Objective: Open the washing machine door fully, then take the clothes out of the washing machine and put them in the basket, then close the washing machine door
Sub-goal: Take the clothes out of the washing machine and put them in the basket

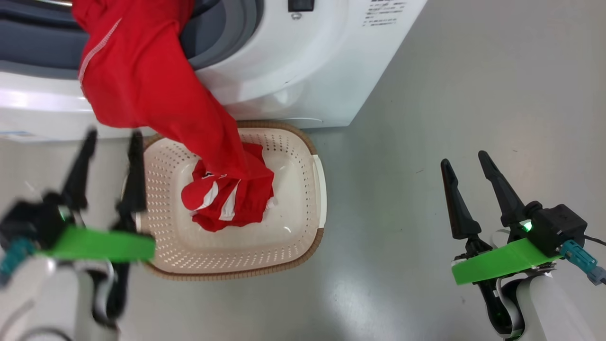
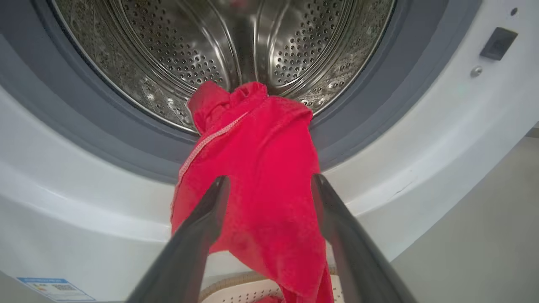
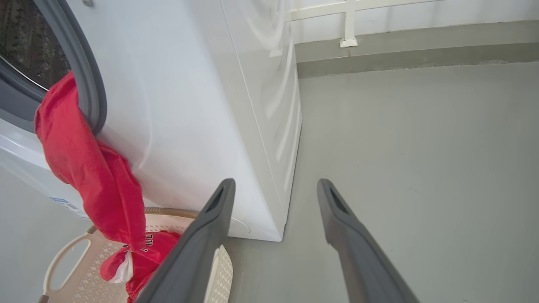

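Unloading in hand: bright red fabric clothes (image 1: 142, 85) hanging half out.
The clothes are trailing from the mouth of the big white front-loading washing machine (image 1: 303, 71), their lower end bunched in the small cream perforated plastic basket (image 1: 293, 189) beside it. The left jaws and right jaws are being held wide, empty. Next, gripping the hanging cloth and pulling it clear of the steel drum (image 2: 294, 42) is being called for. The basket is being carried by a smooth grey floor (image 1: 473, 94), below a pale wall (image 3: 400, 17).

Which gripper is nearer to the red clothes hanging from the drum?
Left. The left gripper is open just before the clothes; the right gripper is off over the floor.
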{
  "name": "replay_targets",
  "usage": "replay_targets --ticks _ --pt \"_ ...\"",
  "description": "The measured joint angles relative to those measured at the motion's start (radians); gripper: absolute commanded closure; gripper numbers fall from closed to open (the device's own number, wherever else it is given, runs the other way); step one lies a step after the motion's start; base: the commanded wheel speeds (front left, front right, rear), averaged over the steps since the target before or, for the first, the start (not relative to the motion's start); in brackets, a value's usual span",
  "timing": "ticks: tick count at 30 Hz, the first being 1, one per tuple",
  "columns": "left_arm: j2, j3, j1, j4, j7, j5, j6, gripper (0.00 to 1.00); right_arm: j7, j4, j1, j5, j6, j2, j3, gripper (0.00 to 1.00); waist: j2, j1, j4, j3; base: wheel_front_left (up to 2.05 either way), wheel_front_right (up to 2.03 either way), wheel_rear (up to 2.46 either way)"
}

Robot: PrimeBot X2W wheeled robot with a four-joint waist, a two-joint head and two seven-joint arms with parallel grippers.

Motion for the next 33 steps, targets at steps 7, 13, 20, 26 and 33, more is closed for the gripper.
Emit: replay_targets --ticks 7,13,20,26,33 --pt "0.073 -0.071 -0.228 0.098 0.004 -0.028 0.0 0.0 0.0 0.0 -0.004 0.0 0.0 0.0 -0.001 0.0 0.0 -0.0001 0.01 0.02 0.0 0.0 0.0" --pt "0.095 -0.16 -0.439 0.232 0.07 -0.036 0.0 0.0 0.0 0.0 -0.021 0.006 0.0 0.0 0.0 0.0 0.0 -0.0001 0.006 0.041 0.0 0.0 0.0" --pt "0.095 -0.249 -0.57 0.401 0.116 -0.05 0.0 0.0 0.0 -0.002 -0.028 0.013 0.0 -0.001 0.0 0.0 0.0 -0.0001 -0.006 0.058 0.0 0.0 0.0" --pt "0.095 -0.29 -0.657 0.524 0.128 -0.058 0.0 0.0 0.0 -0.004 -0.029 0.013 0.0 -0.001 0.0 0.0 0.0 0.0 -0.009 0.065 0.0 0.0 0.0" --pt "0.093 -0.349 -0.751 0.669 0.133 -0.061 0.0 0.0 0.0 -0.005 -0.042 0.013 0.0 -0.001 -0.001 0.0 0.0 0.0 -0.012 0.074 0.0 0.0 0.0"
